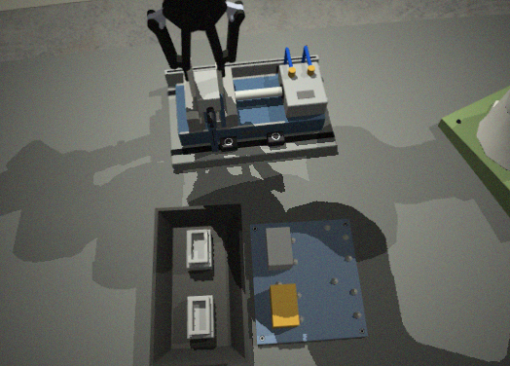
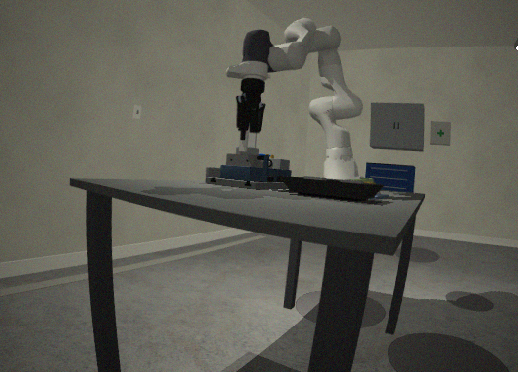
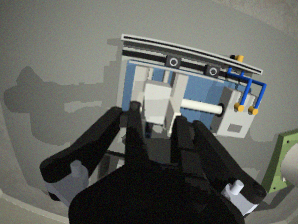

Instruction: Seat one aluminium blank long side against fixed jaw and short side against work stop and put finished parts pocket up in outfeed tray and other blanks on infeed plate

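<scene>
My gripper [image 1: 203,72] is shut on an aluminium blank [image 1: 206,91] and holds it above the left end of the vise [image 1: 250,109]. In the side view the blank [image 2: 250,141] hangs under the fingers, a little above the vise. In the wrist view the blank [image 3: 157,102] shows between the fingertips. The jaw block with blue hoses [image 1: 304,95] is at the vise's right end. The black work stop rod [image 1: 210,115] stands at the front of the opening. The vise is open. Two finished parts [image 1: 200,249] [image 1: 200,315] lie pocket up in the outfeed tray [image 1: 200,284].
The blue infeed plate [image 1: 307,281] holds a second aluminium blank [image 1: 278,246] and a brass blank [image 1: 284,305], both flat, with several pins around them. A green base with the robot's foot [image 1: 479,133] sits at the right edge.
</scene>
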